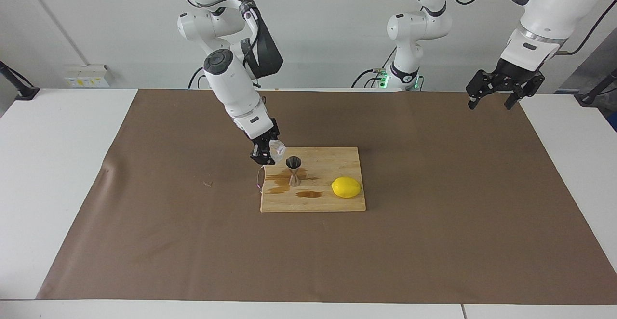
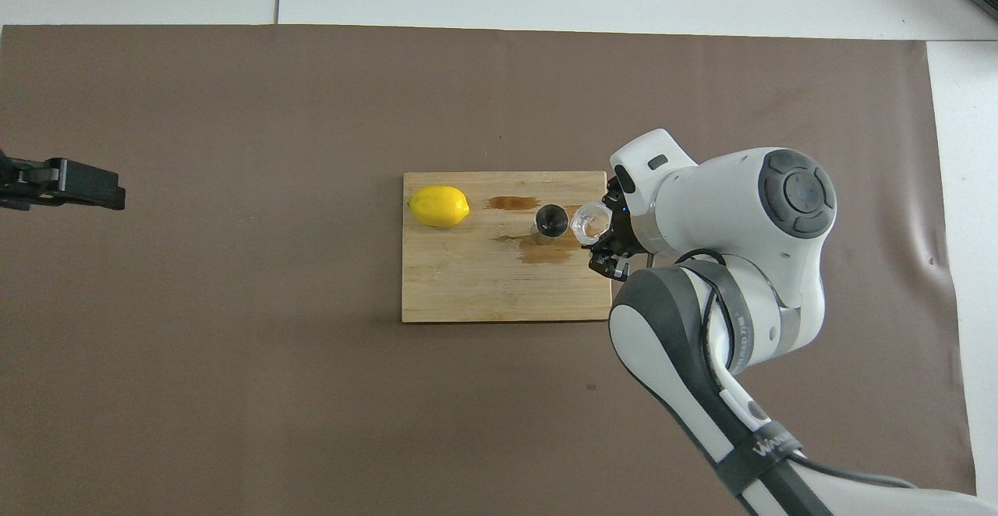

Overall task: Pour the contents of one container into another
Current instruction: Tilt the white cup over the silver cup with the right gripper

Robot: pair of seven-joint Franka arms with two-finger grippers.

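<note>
A small frosty glass cup (image 1: 277, 149) (image 2: 591, 221) hangs in the air with my right gripper (image 1: 266, 154) (image 2: 605, 242) shut on it. It is over the cutting board's edge at the right arm's end, just beside and slightly above the rim of the steel jigger (image 1: 293, 170) (image 2: 550, 222). The jigger stands upright on the wooden board (image 1: 332, 203) (image 2: 468, 290), apart from the cup. My left gripper (image 1: 489, 103) (image 2: 78, 185) waits open and holds nothing, raised over the mat at the left arm's end of the table.
A yellow lemon (image 1: 346, 187) (image 2: 439, 206) lies on the board beside the jigger, toward the left arm's end. Dark wet stains (image 1: 308, 194) mark the board around the jigger. A brown mat (image 1: 434, 242) covers the table under the board.
</note>
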